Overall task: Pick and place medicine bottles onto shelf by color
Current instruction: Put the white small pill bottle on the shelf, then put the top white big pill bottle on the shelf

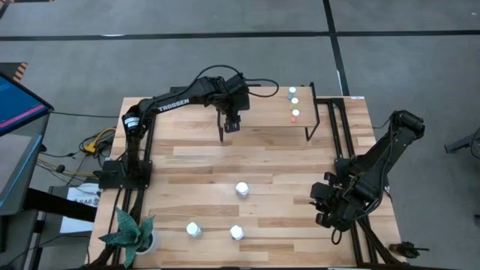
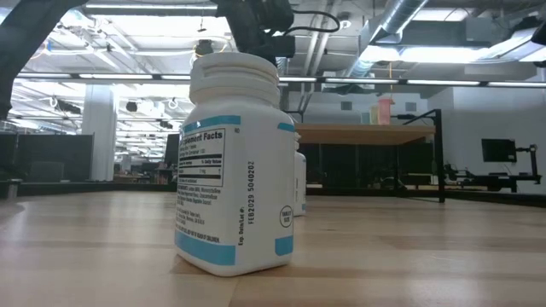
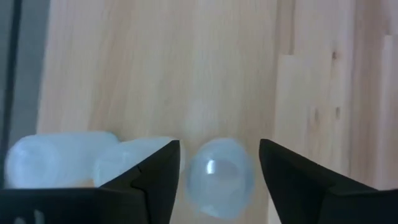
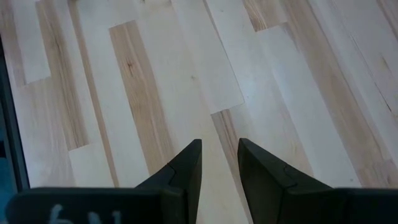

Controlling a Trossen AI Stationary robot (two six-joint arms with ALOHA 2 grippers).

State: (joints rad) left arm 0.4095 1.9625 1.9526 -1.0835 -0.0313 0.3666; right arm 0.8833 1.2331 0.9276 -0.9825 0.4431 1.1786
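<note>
The shelf [image 1: 262, 112] stands at the table's far side. Three small bottles with coloured caps [image 1: 294, 102] stand in a row at its right end. My left gripper [image 1: 232, 124] hangs over the shelf's left end, open, its fingers on either side of a pale-blue-capped bottle [image 3: 217, 177] that stands on the board, with small gaps showing. Two more pale bottles [image 3: 62, 158] are beside it on the board. Three white bottles [image 1: 242, 189] [image 1: 193, 229] [image 1: 236, 232] stand on the table. My right gripper [image 4: 219, 149] hovers over bare table at the near right, slightly open, nothing between its fingers.
A potted plant [image 1: 135, 236] sits at the table's near left corner. The shelf's black legs [image 1: 309, 127] stand at both its ends. In the low view one white bottle [image 2: 230, 170] stands close to the camera and hides much of the table. Bare wood lies between the shelf and the white bottles.
</note>
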